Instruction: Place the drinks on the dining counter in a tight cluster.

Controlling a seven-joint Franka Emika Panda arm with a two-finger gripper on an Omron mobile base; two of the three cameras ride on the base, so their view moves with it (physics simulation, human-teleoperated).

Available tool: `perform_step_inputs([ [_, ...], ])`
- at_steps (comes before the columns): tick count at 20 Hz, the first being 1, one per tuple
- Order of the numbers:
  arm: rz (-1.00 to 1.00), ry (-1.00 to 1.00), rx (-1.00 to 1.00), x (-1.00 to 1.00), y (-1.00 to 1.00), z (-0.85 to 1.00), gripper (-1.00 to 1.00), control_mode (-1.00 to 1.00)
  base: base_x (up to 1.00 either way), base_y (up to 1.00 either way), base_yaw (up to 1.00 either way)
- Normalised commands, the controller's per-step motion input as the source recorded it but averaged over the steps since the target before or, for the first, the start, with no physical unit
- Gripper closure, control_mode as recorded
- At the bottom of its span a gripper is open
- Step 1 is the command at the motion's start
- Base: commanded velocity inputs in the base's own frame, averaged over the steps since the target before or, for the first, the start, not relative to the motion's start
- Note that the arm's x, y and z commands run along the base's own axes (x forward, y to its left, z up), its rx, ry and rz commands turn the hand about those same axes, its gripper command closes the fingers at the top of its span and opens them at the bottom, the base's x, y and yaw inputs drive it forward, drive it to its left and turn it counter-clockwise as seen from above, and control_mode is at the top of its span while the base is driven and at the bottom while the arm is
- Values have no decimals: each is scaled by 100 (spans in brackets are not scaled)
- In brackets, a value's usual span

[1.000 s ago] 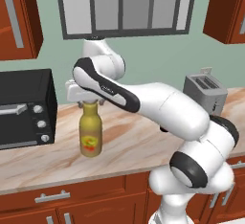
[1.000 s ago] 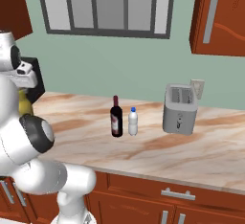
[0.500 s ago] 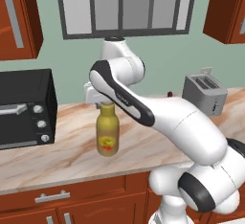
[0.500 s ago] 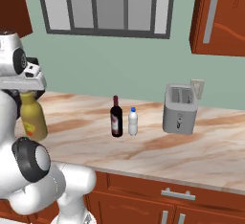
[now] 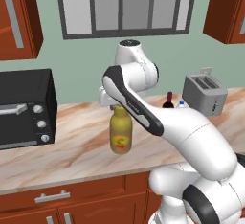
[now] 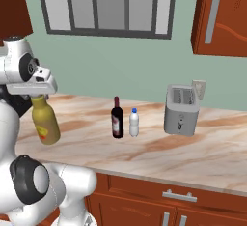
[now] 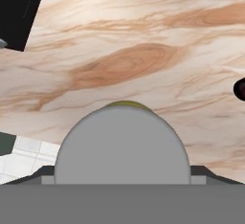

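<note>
My gripper [image 5: 118, 106] is shut on the grey cap of the fat olive-yellow bottle [image 5: 120, 134], which hangs upright just above the marbled counter. From the right base view the same bottle [image 6: 45, 121] hangs a little tilted under the gripper [image 6: 38, 96]. Its grey cap [image 7: 120, 144] sits low in the hand view. The dark wine bottle [image 6: 117, 119] and the small white bottle [image 6: 134, 122] stand side by side to the right, near the toaster. Both also peek out behind my arm: wine bottle [image 5: 168, 102], white bottle [image 5: 181, 104]. The dining counter is out of view.
This counter [image 5: 72, 156] carries a black oven [image 5: 24, 108] at the left and a silver toaster [image 6: 182, 110] at the right. Bare stone lies between the held bottle and the two standing bottles. Wooden cabinets hang above both ends.
The arm has carried the olive-yellow bottle to the right, away from the oven and toward the two standing bottles. The grip stays the same.
</note>
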Motion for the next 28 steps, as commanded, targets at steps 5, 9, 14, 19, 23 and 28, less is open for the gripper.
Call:
perform_step_inputs([
  [5, 0, 0, 0, 0, -28, 0, 100, -100, 0, 0, 0],
  [9, 0, 7, 0, 0, -21, 3, 100, -100, 0, 0, 0],
  [14, 0, 2, 0, 0, -5, 1, 100, -100, 0, 0, 0],
  [19, 0, 0, 0, 0, 0, 0, 100, -100, 0, 0, 0],
  [23, 0, 0, 0, 0, 0, 0, 100, -100, 0, 0, 0],
  [28, 0, 0, 0, -1, 0, 0, 100, 100, -6, 0, 0],
])
